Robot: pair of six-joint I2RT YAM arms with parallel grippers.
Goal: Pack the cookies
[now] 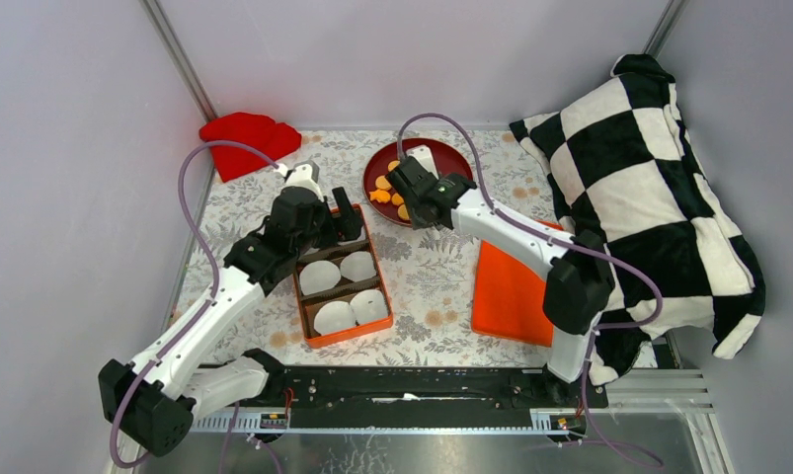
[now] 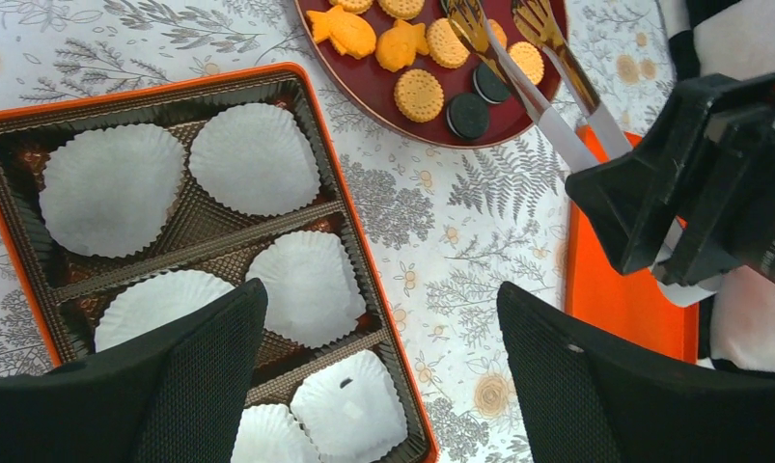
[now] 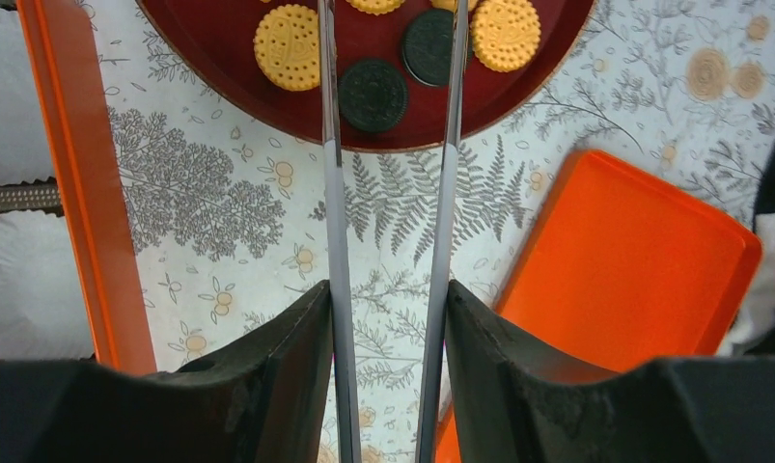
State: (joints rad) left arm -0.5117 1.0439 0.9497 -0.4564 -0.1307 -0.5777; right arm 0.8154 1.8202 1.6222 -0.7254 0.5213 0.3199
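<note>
The cookies [image 2: 419, 94], round orange ones, fish-shaped orange ones and black ones [image 3: 372, 94], lie on a dark red plate [image 1: 453, 158] at the back of the table. My right gripper [image 3: 388, 289] is shut on a pair of metal tongs [image 3: 330, 145]. The tongs' two arms stand apart above the plate, with a black cookie under the gap between them. Their forked tips [image 2: 472, 21] hang over the cookies. My left gripper [image 2: 381, 294] is open and holds nothing, hovering over the right rim of the orange box [image 2: 364, 241]. White paper cups [image 2: 253, 157] fill that box's compartments.
An orange lid [image 1: 511, 291] lies flat to the right of the box. A black-and-white checked pillow [image 1: 649, 197] fills the right side. A red cloth [image 1: 249, 138] sits at the back left corner. Walls close in the table on three sides.
</note>
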